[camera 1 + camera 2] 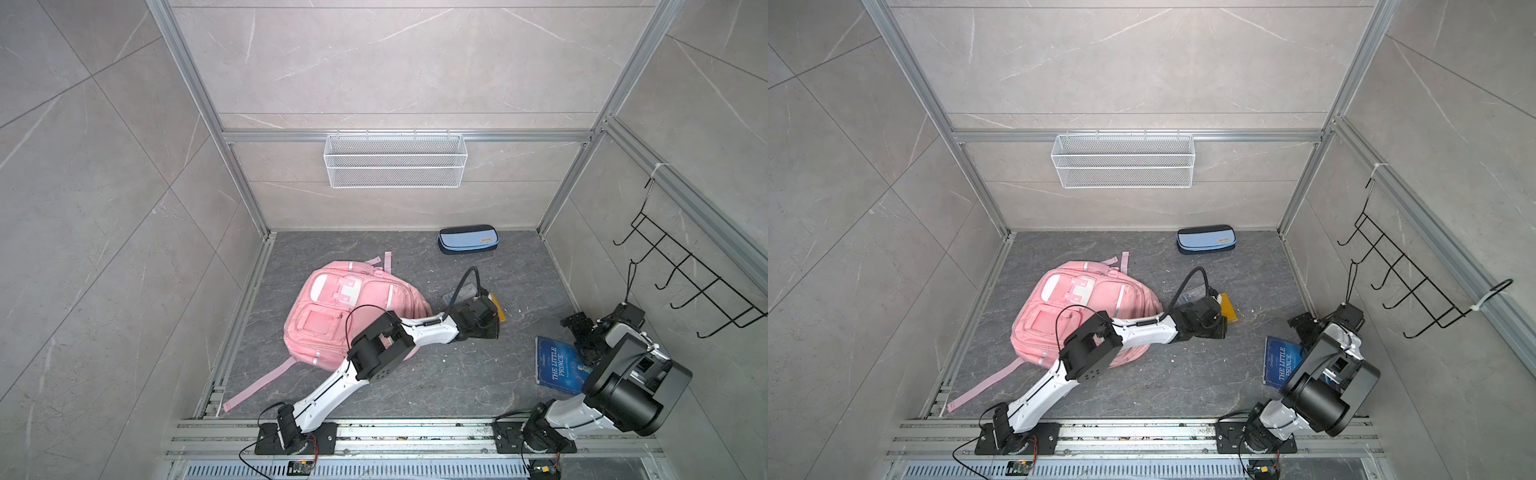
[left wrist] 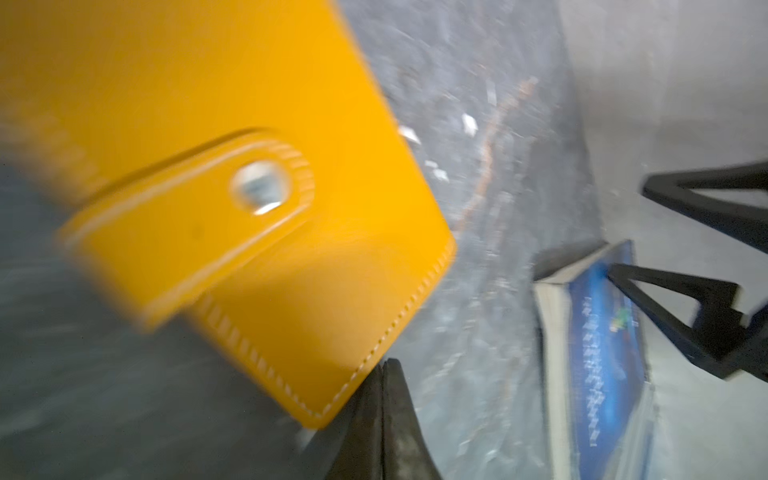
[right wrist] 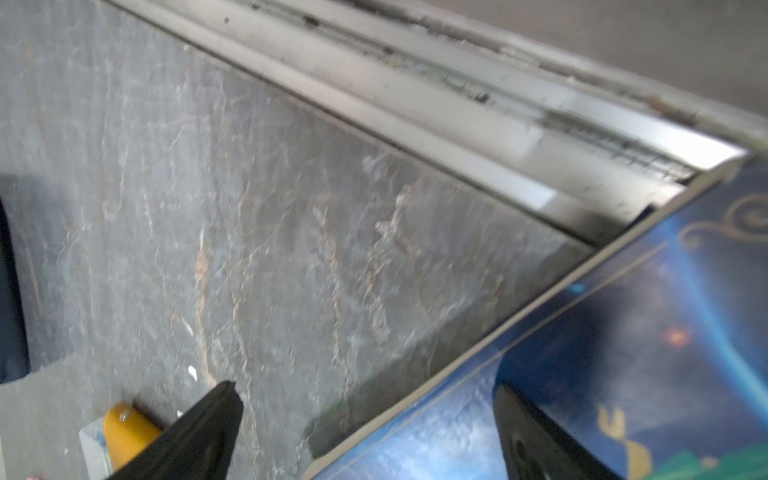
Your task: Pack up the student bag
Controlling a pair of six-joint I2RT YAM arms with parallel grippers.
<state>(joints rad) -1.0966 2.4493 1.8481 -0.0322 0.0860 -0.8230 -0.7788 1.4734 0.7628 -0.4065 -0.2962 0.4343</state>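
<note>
Grey marbled bench (image 1: 415, 382) between tiled walls carries the student bag (image 1: 345, 316) left of centre, lying flat with its front patch up. Its long axis runs near to far, and the top straps (image 1: 387, 262) point far. It looks soft, floppy and light, best taken at those straps. The left pincer (image 2: 384, 374) is clenched at a yellow wallet's (image 2: 232, 166) corner. The right pincer (image 3: 365, 390) gapes over a blue book (image 1: 559, 365).

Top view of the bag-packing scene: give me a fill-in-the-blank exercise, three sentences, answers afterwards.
The student bag is ___ in colour. The book cover reads The Little ___. The open end effector at the book's edge belongs to the ___ arm.
Missing words: pink, Prince, right.
</note>
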